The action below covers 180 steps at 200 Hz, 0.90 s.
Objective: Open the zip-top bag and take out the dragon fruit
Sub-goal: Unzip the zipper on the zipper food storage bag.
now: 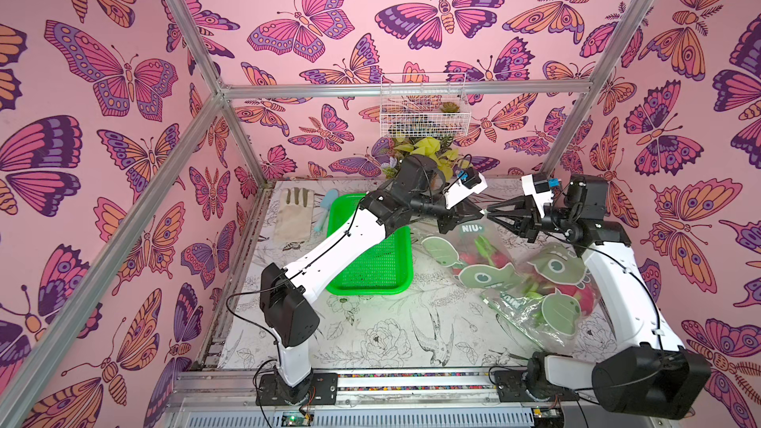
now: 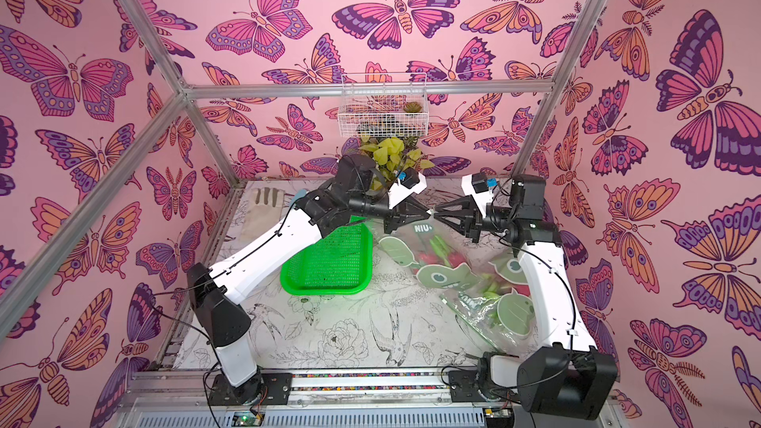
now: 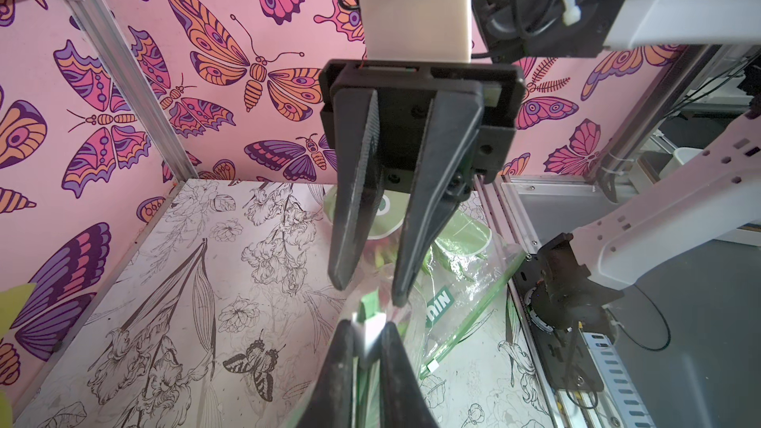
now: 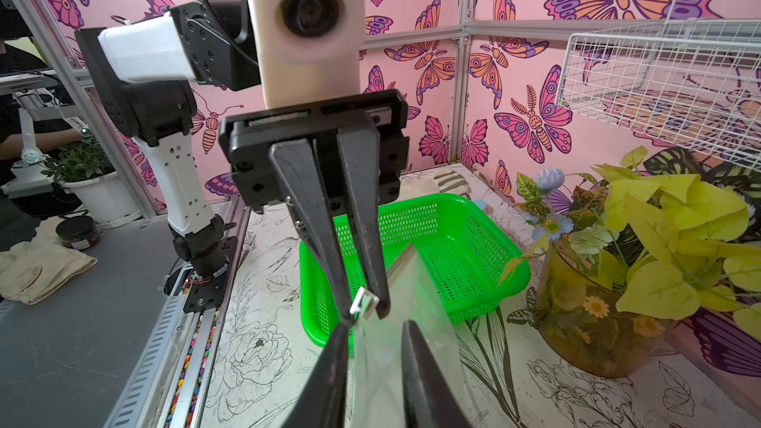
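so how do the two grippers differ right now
The left gripper is shut on the white zip slider; the right gripper is open, the zip-top bag's clear edge in its gap. The left gripper reaches in from the green basket's side; the right gripper faces it from the opposite side. Both are black and tapered, meeting at the bag's top.

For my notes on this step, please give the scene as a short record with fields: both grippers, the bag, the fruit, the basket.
left gripper: fingers shut on the white zip slider
right gripper: fingers apart, the bag's top edge between them
zip-top bag: held up by its slider end, hanging
dragon fruit: inside the bag
green basket: beside the bag, no fruit seen in it
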Tool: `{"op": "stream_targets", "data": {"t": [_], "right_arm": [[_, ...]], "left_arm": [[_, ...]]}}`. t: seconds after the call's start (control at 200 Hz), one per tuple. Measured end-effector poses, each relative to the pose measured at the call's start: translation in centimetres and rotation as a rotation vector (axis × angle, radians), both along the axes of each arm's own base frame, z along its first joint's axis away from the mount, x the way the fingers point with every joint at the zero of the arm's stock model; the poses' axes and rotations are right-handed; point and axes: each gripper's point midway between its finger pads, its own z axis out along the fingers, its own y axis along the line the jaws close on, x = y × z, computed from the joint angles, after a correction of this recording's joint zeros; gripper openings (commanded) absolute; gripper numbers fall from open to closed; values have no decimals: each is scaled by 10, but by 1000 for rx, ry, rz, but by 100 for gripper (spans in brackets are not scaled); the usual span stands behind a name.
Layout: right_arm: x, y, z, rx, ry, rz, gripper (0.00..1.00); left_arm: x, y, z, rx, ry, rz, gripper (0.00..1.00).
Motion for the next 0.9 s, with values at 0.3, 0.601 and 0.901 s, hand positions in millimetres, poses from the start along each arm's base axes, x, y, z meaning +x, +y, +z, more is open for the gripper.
{"op": "stream_targets", "data": {"t": [0.3, 0.601, 0.901], "right_arm": [[0, 3, -3, 1, 2, 17, 0], [-1, 4, -6, -4, -5, 22, 0], [-2, 4, -7, -8, -11, 25, 0]], "left_arm": [[3, -4, -3, 7, 10, -10, 0], [2, -1, -6, 19, 24, -16, 16], [-1, -1, 4, -7, 26, -56, 36]]}}
